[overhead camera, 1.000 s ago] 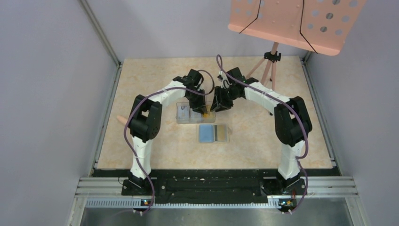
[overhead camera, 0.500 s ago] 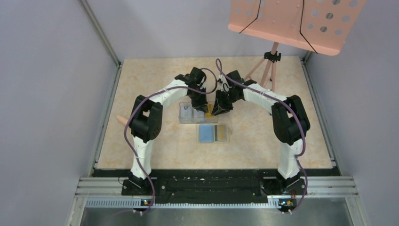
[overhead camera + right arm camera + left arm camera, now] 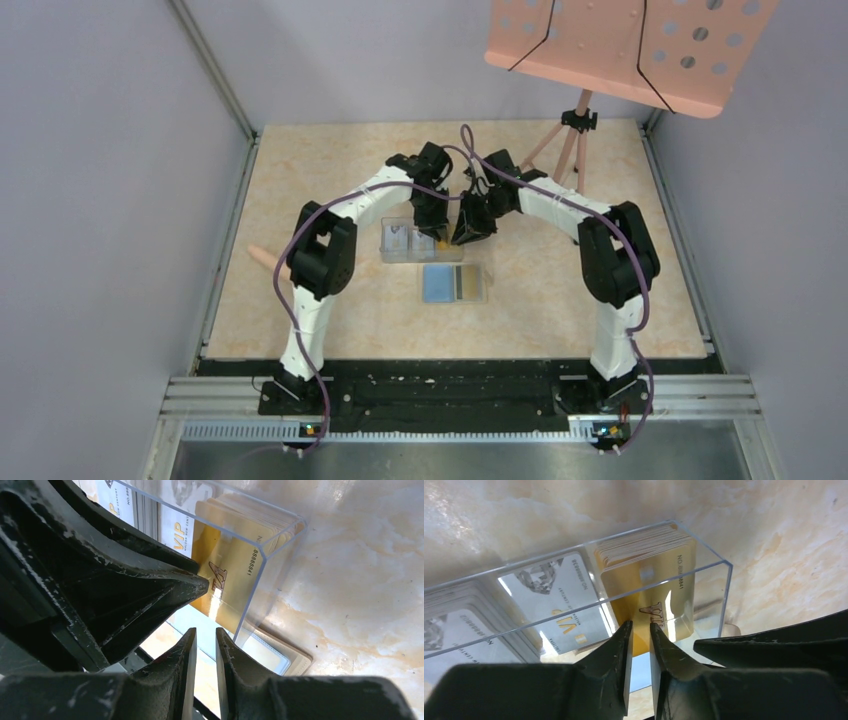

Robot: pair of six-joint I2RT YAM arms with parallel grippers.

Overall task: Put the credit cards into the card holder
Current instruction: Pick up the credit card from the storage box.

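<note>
Just beyond left gripper (image 3: 640, 628) jaws, gold card (image 3: 669, 592), possibly touching them.

The yellow-orange card (image 3: 664, 590) at the front of its stack carries "NO." and a number along one edge. In the right wrist view that number reads 8888841. The card also bears dark letters beginning "VI", with the rest hidden. The white card (image 3: 561, 592) beside it shows "VIP" in gold, a small line ending in "NEW CENTURY" whose first word is unclear, and "NO." followed by a blurred row of eights.
</note>
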